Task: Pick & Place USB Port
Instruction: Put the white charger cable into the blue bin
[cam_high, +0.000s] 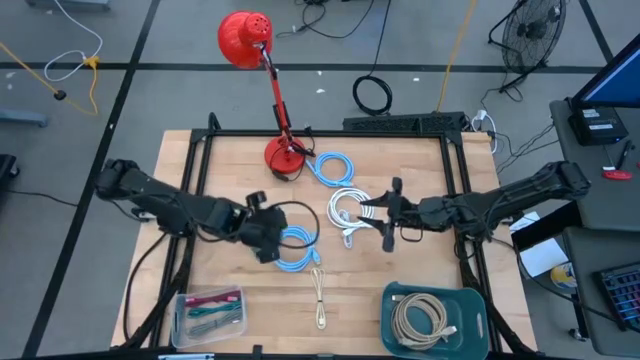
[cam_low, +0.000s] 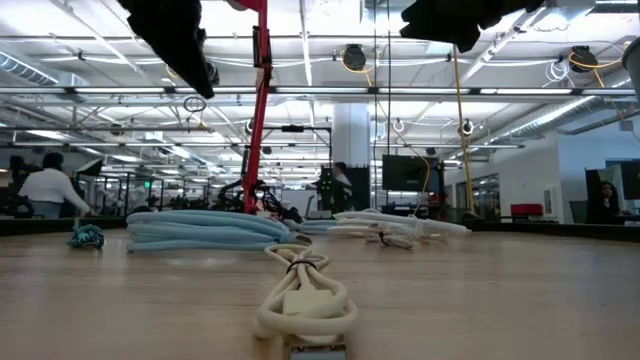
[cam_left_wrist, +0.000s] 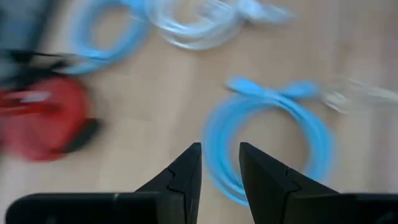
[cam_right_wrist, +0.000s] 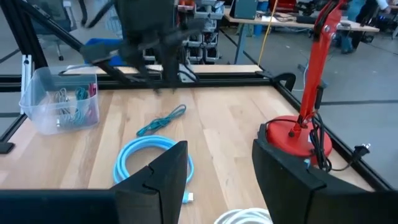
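USB cables lie coiled across the middle of the wooden table (cam_high: 200, 180), and none has been lifted yet. In the high view, a light blue coil (cam_high: 298, 250) sits just below centre, and the left gripper (cam_high: 268, 236) hangs right beside it, on its left. In the left wrist view the jaws are seen parted a little with nothing between them, and the same blue coil lies directly beyond their tips. The step in hand is judged to be the approach to a pick. The next move would call for the jaws to be lowered over one strand of the coil and closed on it.

The right gripper (cam_high: 390, 213) is held right of centre, next to a white coil (cam_high: 348, 212). Its jaws are seen partly open and empty in the right wrist view.

A second blue coil (cam_high: 330, 166) lies above the white one, close to the base of a red desk lamp (cam_high: 281, 153) at upper centre. A beige cable (cam_high: 319, 296) lies alone at lower centre. At the lower edge, a clear box (cam_high: 210, 314) holding small cables is at left, and a teal bin (cam_high: 434, 312) with a beige coil inside is at right, probably the drop place.

The two grippers are near each other, and the white coil sits close to the blue one, so a stray strand could be caught.
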